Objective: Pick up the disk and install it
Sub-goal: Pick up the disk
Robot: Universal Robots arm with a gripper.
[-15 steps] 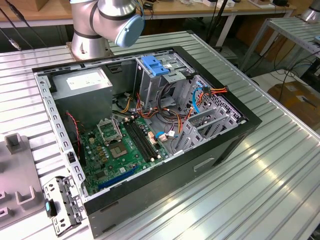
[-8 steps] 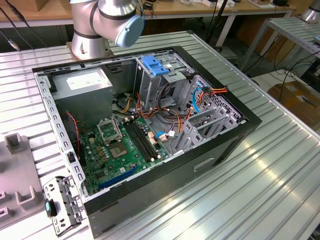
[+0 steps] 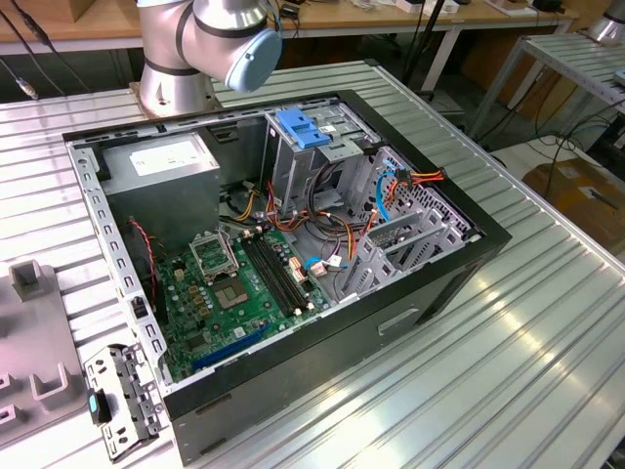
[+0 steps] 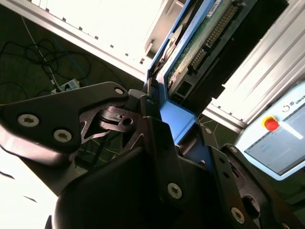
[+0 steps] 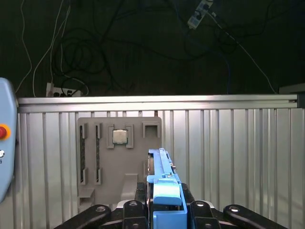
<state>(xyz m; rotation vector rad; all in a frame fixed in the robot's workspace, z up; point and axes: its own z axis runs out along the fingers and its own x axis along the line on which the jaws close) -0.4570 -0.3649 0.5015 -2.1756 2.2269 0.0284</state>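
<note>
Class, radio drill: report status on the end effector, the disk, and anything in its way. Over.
End effector shut on the disk, held on edge. Disk over ribbed table, near grey fixture tray. Not yet installed.

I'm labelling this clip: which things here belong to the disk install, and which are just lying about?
Job: disk held in gripper; open computer case; drive cage.
Lying about: grey tray; chip; pendant; metal bracket.
</note>
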